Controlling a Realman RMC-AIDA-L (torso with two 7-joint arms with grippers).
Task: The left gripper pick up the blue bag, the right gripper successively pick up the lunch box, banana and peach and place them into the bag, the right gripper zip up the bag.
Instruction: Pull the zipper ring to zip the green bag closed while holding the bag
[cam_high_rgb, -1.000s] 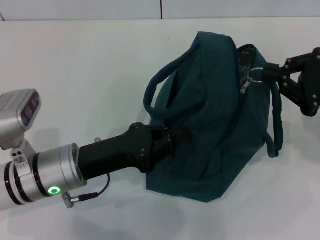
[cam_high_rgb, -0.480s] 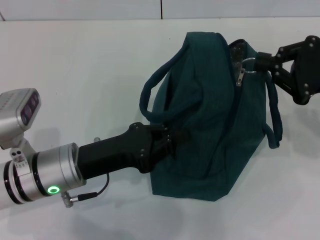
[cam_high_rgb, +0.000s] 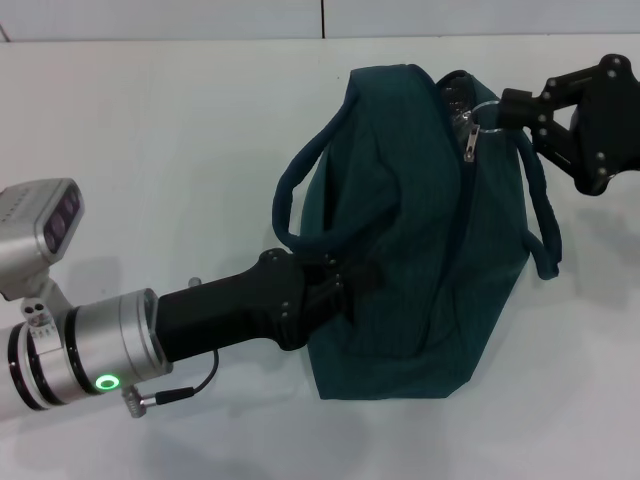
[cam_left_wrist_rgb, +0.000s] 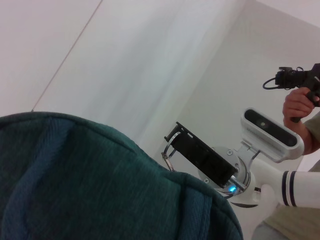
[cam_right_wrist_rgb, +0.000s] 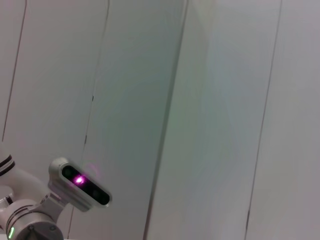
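Note:
The blue bag (cam_high_rgb: 420, 230) stands on the white table, its dark teal fabric bulging, and its zipper is drawn most of the way along the top. My left gripper (cam_high_rgb: 360, 278) is shut on the bag's near side, just below one loop handle (cam_high_rgb: 290, 200). At the bag's far upper end, my right gripper (cam_high_rgb: 503, 108) is shut on the metal ring of the zipper pull (cam_high_rgb: 472, 140). In the left wrist view the bag's fabric (cam_left_wrist_rgb: 75, 175) fills the foreground, with the right gripper (cam_left_wrist_rgb: 172, 145) behind it. The lunch box, banana and peach are out of view.
The white table (cam_high_rgb: 150, 150) spreads around the bag, with a wall seam behind it. The second loop handle (cam_high_rgb: 545, 215) hangs on the bag's right side. A person's hand holding a camera (cam_left_wrist_rgb: 300, 97) shows far off in the left wrist view.
My right gripper has moved left and away from me with the zipper pull, closing the zipper further. The bag's top has shifted left and it stands more upright. The left gripper has kept its hold.

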